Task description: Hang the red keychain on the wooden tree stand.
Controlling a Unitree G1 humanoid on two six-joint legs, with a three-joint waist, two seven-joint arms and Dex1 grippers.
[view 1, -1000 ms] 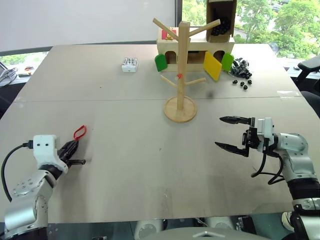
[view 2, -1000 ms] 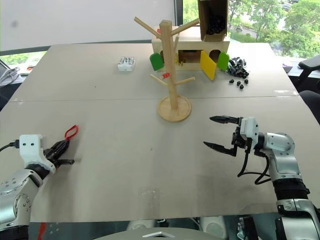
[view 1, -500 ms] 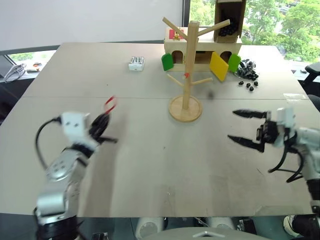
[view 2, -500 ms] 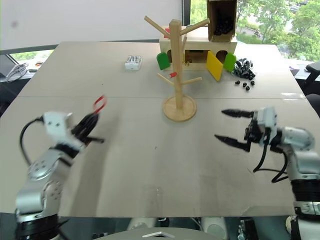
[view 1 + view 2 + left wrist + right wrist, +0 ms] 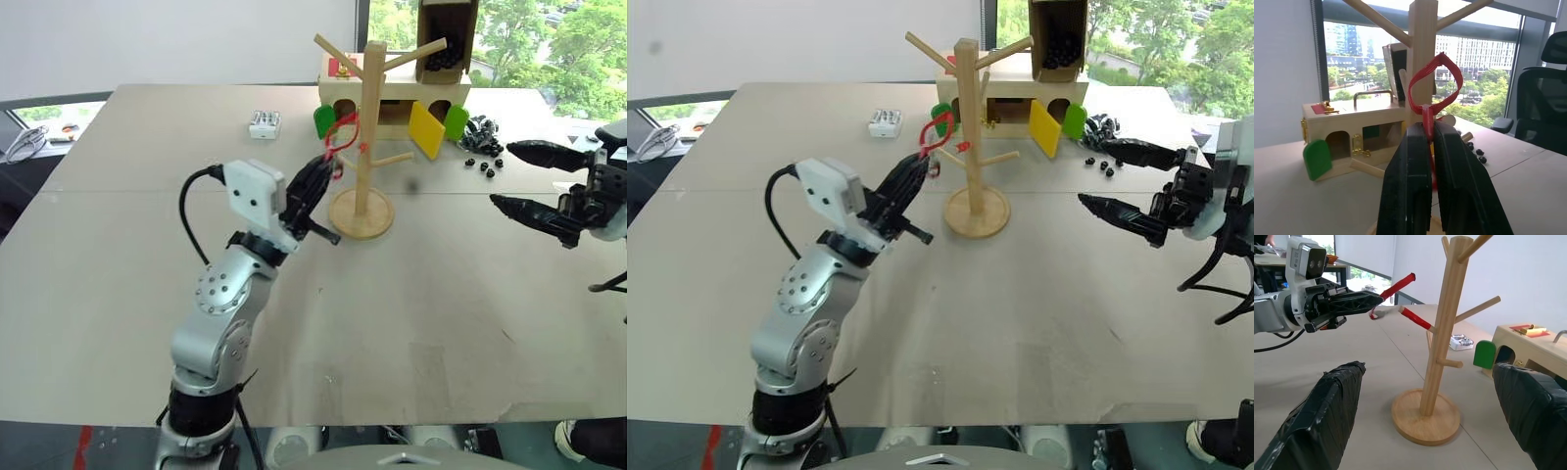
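The red keychain (image 5: 343, 131) is a red cord loop sticking up out of my left gripper (image 5: 323, 172), which is shut on its lower end. The gripper is raised over the table, just left of the wooden tree stand (image 5: 370, 117), with the loop (image 5: 1432, 90) close in front of the trunk (image 5: 1421, 29) near the middle pegs. From the right wrist view the loop (image 5: 1397, 286) is beside the stand (image 5: 1442, 347), apart from it. My right gripper (image 5: 502, 174) hovers open to the right of the stand, holding nothing.
Behind the stand is a wooden house (image 5: 392, 98) with green and yellow flaps and a cardboard box (image 5: 446, 39) on top. Small black pieces (image 5: 482, 147) lie to its right and a small white box (image 5: 265, 123) to its left. One peg bears a red wrap (image 5: 1418, 319).
My left arm swung up and to the right, carrying the keychain from the table's left side to the stand. My right gripper rose and moved outward, still open.
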